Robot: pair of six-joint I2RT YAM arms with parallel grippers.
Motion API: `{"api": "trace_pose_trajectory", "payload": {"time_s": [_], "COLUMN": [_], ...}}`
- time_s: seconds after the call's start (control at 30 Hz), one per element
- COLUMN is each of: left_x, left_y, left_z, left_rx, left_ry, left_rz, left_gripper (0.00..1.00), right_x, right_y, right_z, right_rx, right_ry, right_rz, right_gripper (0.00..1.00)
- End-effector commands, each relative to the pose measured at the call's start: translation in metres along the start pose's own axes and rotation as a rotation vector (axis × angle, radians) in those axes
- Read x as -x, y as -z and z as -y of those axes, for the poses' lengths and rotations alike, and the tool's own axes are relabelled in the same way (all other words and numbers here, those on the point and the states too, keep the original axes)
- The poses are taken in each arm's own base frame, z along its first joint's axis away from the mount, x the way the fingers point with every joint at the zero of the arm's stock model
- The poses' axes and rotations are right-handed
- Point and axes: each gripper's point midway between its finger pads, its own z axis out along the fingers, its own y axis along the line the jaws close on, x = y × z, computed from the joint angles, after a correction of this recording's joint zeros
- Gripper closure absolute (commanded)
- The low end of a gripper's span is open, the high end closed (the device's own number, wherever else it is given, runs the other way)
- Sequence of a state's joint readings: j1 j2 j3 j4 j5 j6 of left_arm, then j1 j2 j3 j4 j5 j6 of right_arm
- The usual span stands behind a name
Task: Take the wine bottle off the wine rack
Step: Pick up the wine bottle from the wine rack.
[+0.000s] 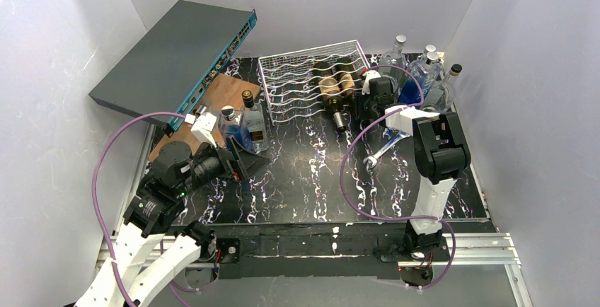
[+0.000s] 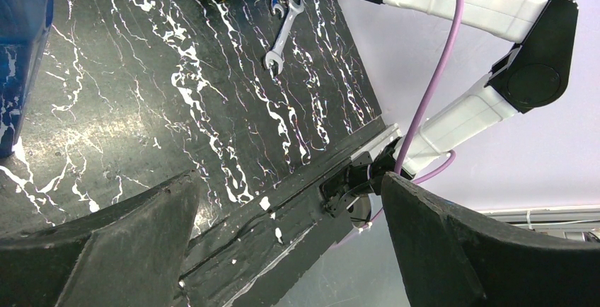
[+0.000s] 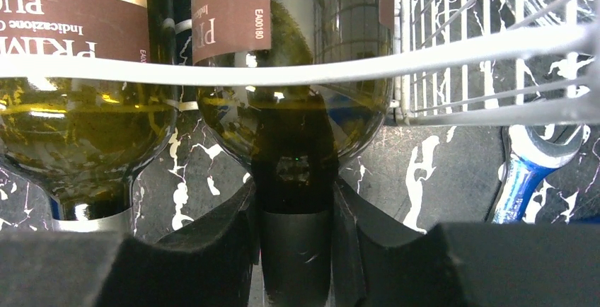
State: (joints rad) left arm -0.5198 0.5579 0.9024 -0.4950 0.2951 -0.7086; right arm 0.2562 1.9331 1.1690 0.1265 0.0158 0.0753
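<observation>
Your right end effector (image 3: 293,211) grips the neck of the wine bottle (image 3: 293,119), which lies cradled in the wine rack (image 3: 488,42) with that neck jutting out front, likely so you can pull straight out; left end effector (image 2: 289,180) open, well apart from the rack.

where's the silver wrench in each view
top external: silver wrench lies right of centre, beside the right arm.
left wrist: silver wrench, top centre.
right wrist: not in it; only a blue-handled wrench, right edge.
shared landmark: black marbled tabletop.
</observation>
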Motion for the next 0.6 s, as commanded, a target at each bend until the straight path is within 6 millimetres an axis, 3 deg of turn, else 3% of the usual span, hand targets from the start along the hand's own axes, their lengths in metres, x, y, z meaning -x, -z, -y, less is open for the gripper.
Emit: {"api": "trace_pose_trajectory", "payload": {"time_s": [0.0, 0.17, 0.3, 0.57], "left_x": [-0.001, -0.001, -0.001, -0.001], "left_y": [0.001, 0.001, 0.002, 0.003], "left_z": [-0.004, -0.004, -0.003, -0.002], "left_rx": [0.012, 0.013, 0.011, 0.005], "left_ry": [-0.005, -0.005, -0.006, -0.004], "left_rz": [0.003, 0.004, 0.006, 0.006], "left_gripper": [0.02, 0.02, 0.02, 0.01], "right_x": [0.020, 0.020, 0.027, 0.052], "right_y": [-0.003, -0.001, 0.009, 0.039], "right_z": [0.000, 0.000, 0.001, 0.003], "right_rx": [0.009, 0.008, -0.003, -0.023], "right_ry": [-0.012, -0.006, -0.005, -0.005], "right_rz": [0.050, 0.050, 0.079, 0.200], "right_gripper": [0.65, 0.86, 0.99, 0.99]}}
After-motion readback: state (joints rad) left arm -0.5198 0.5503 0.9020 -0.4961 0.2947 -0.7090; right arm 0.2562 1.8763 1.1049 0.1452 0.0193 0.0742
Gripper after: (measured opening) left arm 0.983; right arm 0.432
